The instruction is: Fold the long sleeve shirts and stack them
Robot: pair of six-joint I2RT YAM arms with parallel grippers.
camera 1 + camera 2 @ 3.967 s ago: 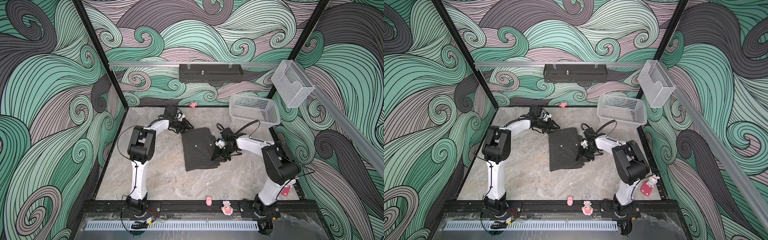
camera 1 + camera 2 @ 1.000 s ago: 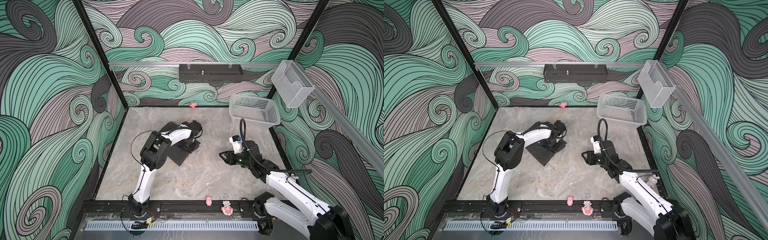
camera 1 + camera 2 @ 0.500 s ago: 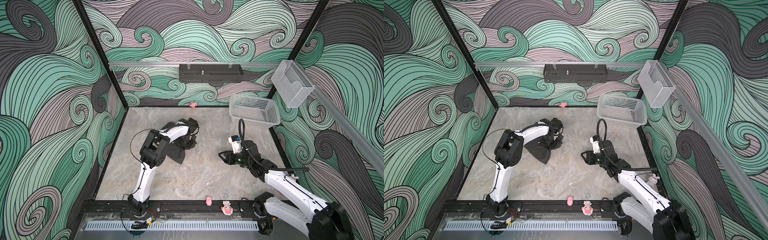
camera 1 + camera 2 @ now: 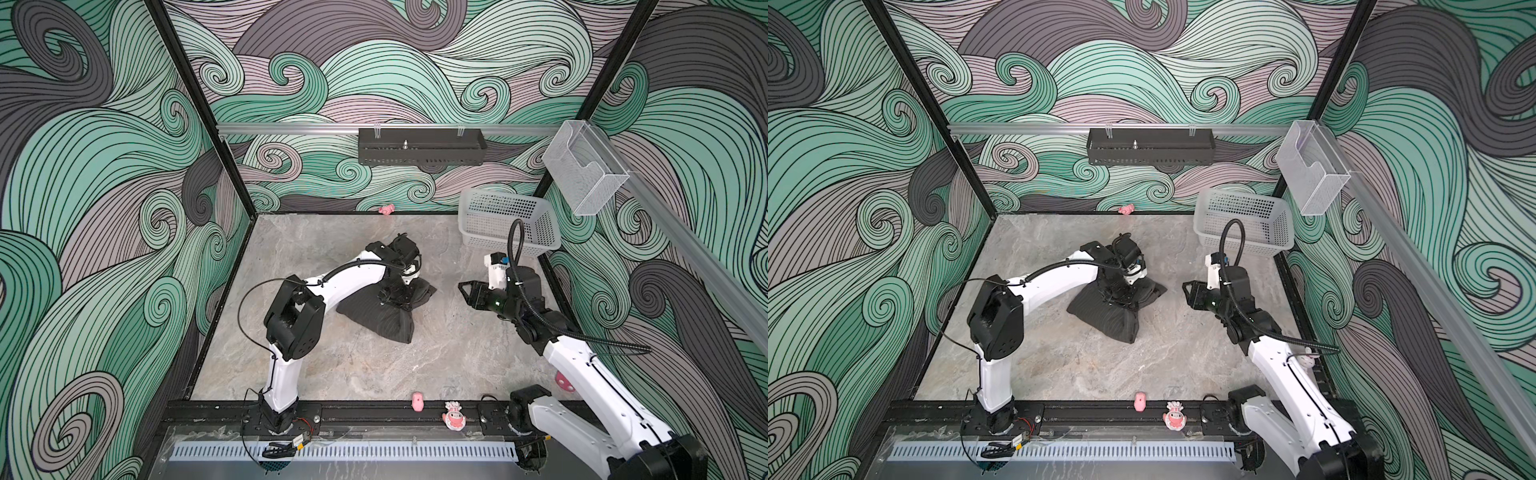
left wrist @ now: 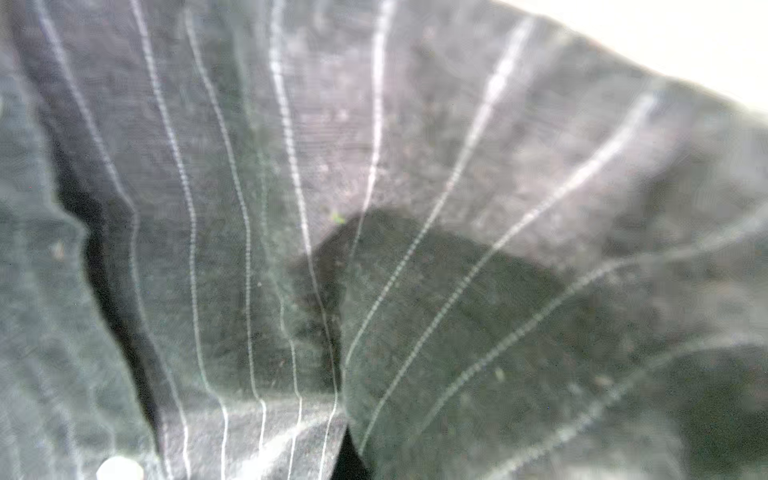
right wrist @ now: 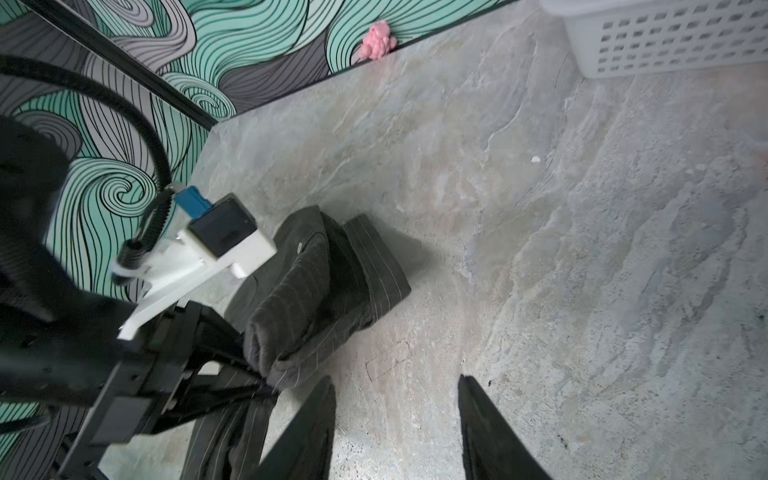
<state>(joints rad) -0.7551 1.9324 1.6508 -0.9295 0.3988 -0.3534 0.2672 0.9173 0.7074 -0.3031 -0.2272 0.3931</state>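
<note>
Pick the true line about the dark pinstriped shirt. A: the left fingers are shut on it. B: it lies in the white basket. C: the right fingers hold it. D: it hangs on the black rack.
A: the left gripper has its fingers closed on the bunched shirt on the table, while the right gripper stands open and apart from it.

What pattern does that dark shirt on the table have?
The shirt is charcoal grey with thin pale pinstripes, clearest in the left wrist view.
</note>
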